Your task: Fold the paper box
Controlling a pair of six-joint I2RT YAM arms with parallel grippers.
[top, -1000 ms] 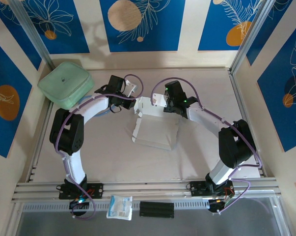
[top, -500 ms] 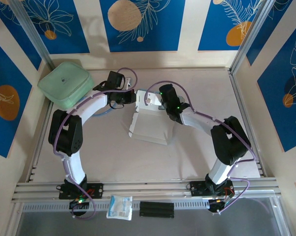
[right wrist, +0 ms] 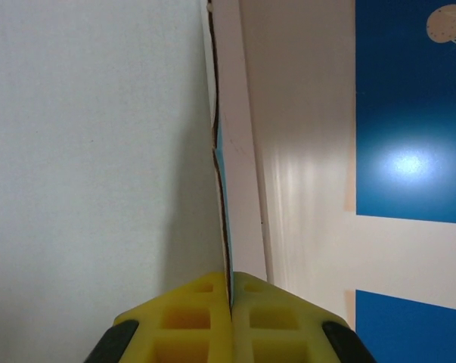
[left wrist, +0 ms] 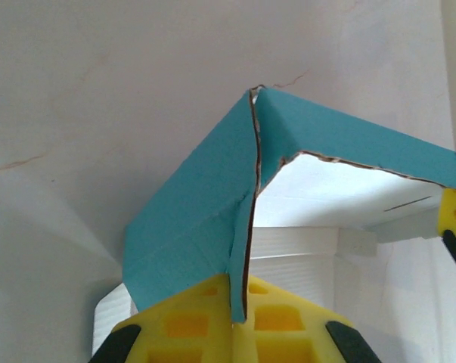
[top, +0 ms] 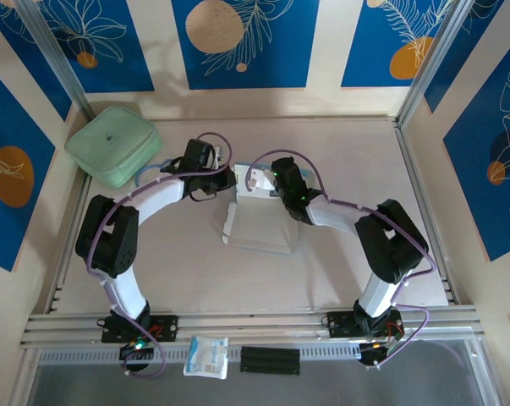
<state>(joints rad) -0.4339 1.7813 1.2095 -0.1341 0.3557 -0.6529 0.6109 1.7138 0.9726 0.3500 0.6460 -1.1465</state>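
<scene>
Paper box (top: 259, 222) on bench (top: 195, 271), mid-width, nearer far edge; partly folded, white face up, far flaps raised. Left gripper (left wrist: 239, 318) clenched on thin edge of blue flap at box's far-left corner. Right gripper (right wrist: 231, 295) clenched on cardboard edge along box's far side, yellow pads (right wrist: 190, 318) pressed together. Green case (top: 113, 145) in far-left corner, apart from box. Small packet (top: 207, 356) at near edge.

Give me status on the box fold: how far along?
Done: the paper box is off flat, with two blue-backed panels creased up to meet at a corner in the left wrist view. In hand: the left tool and the right tool are each shut on a panel edge at the far side. Left: its white inside lies open, so the closing folds remain.
</scene>
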